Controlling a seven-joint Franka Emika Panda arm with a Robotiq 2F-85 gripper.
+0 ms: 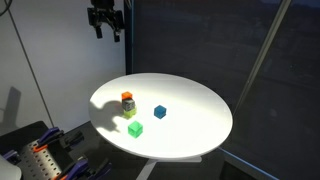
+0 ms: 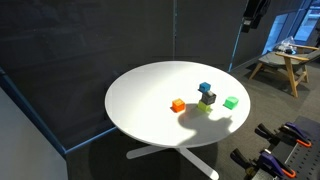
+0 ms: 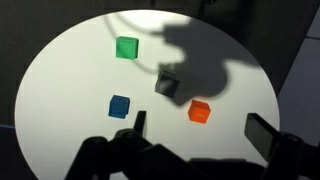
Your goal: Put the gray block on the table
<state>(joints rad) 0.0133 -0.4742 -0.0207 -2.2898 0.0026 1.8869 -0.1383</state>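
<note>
The gray block [image 2: 210,97] sits on top of the yellow-green cube [image 2: 205,107], near the middle of the round white table [image 2: 140,100]. In an exterior view the gray block [image 1: 128,104] shows between the orange cube [image 1: 127,96] and the yellow-green cube [image 1: 129,114]. In the wrist view the gray block [image 3: 167,85] lies in shadow and hides the cube beneath it. My gripper [image 3: 200,130] is open and empty, high above the table [image 3: 70,90]. It shows at the top of both exterior views [image 1: 105,20] [image 2: 255,12].
An orange cube [image 3: 200,111], a blue cube [image 3: 120,105] and a green cube [image 3: 126,47] stand singly on the table around the stack. Dark curtains surround the table. Equipment [image 1: 45,155] stands beside the table's edge. A wooden chair [image 2: 285,62] is further off.
</note>
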